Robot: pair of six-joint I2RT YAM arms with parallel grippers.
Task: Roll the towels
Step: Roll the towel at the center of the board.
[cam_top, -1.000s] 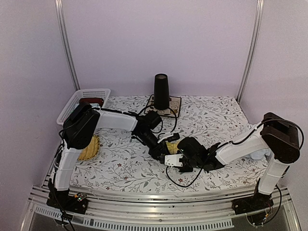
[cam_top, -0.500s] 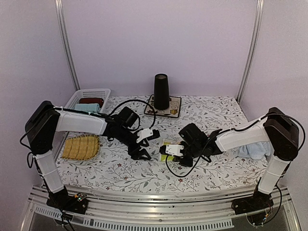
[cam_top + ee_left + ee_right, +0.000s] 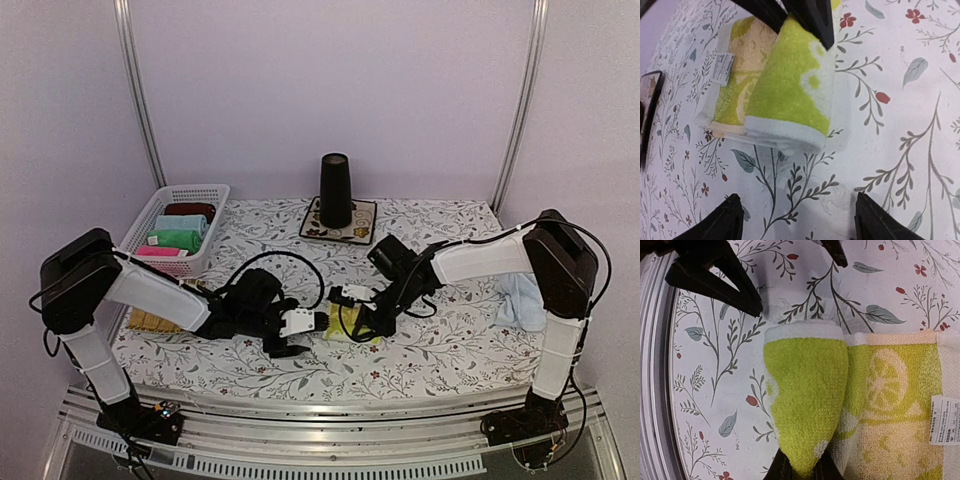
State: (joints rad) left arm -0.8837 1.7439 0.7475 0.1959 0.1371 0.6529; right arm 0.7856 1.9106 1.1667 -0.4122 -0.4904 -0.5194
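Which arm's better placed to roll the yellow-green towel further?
Right. The right gripper is shut on the rolled end of the yellow-green towel, so it can likely roll on. The left gripper is open, short of the cloth.

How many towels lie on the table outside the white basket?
2. The yellow-green patterned cloth towel lies centre, its rolled edge pinched by the right claw; the plain light-blue cloth towel lies crumpled at the right edge, partly behind the right arm. More could be hidden.

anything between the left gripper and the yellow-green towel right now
Nothing: in the left wrist view, only a bare stretch of flowered table cover separates the open left gripper from the yellow-green towel.
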